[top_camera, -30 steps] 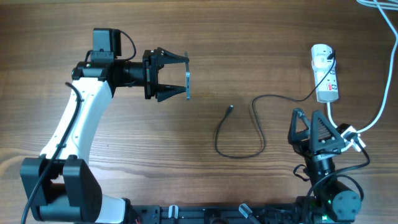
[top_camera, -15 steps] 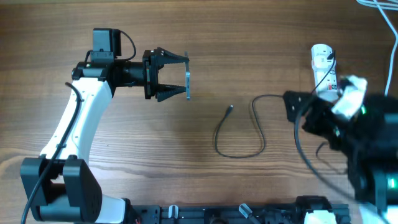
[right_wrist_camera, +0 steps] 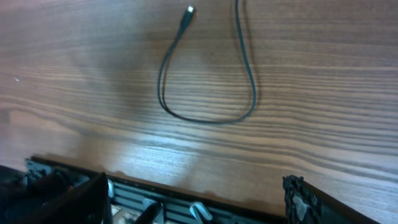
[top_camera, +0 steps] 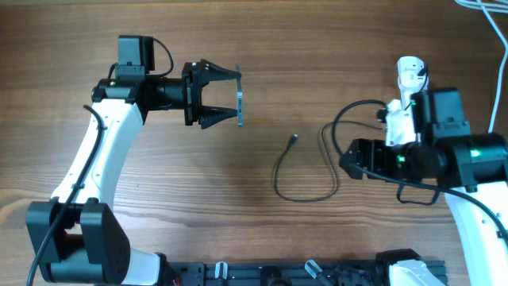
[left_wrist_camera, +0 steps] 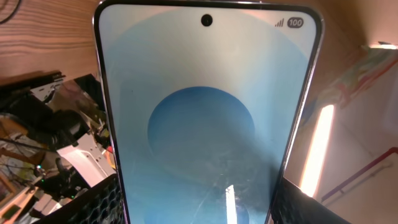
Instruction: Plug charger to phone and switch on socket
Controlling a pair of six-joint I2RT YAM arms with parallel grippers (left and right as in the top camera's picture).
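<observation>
My left gripper (top_camera: 226, 102) is shut on the phone (top_camera: 240, 107) and holds it edge-on above the table at the upper left. In the left wrist view the phone's pale blue screen (left_wrist_camera: 208, 118) fills the frame between the jaws (left_wrist_camera: 199, 205). The charger, a thin black cable (top_camera: 305, 197), lies looped mid-table with its connector tip (top_camera: 294, 139) free. It also shows in the right wrist view (right_wrist_camera: 205, 119), with its tip (right_wrist_camera: 189, 10) at the top. My right gripper (top_camera: 347, 161) is open and empty, just right of the loop. The socket (top_camera: 409, 71) lies at the upper right, partly hidden by my right arm.
A thick white cord (top_camera: 497, 48) runs from the socket side along the right edge. The black frame rail (right_wrist_camera: 186, 205) lines the table's front edge, under the right gripper (right_wrist_camera: 196, 208). Bare wood lies between the phone and the cable.
My right arm has come down a little and shifted slightly left, now over the table beside the cable loop. The left arm and phone have not moved.
</observation>
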